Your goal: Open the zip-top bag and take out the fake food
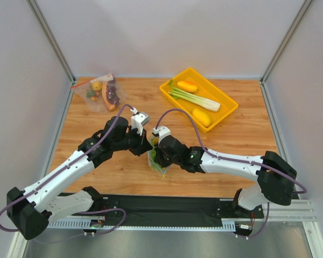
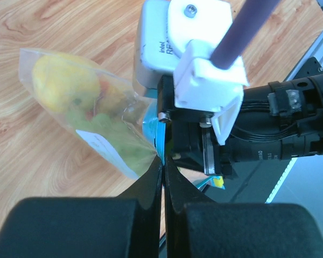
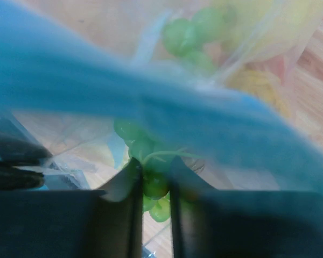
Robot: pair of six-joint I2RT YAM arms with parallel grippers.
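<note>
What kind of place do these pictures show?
Probably a robot lab cell: a wooden table walled by plain white panels, two arms bolted at its edge, and a yellow tray of toy vegetables.

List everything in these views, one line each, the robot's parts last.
table: one, light wood, under everything
tray: one, yellow, far right
leek: one, green-white, in tray
orange piece: one, in tray
yellow piece: one, in tray
second bag: one, clear, red-orange strip, far left, holding yellow, orange and purple pieces
zip bag: one, clear, light-blue strip, centre, between both tools
toy food: several, yellow, green, orange, in zip bag
left tool: one, black, shut on zip bag's mouth
right tool: one, black, closed on green toy food; through plastic or not, unclear
</note>
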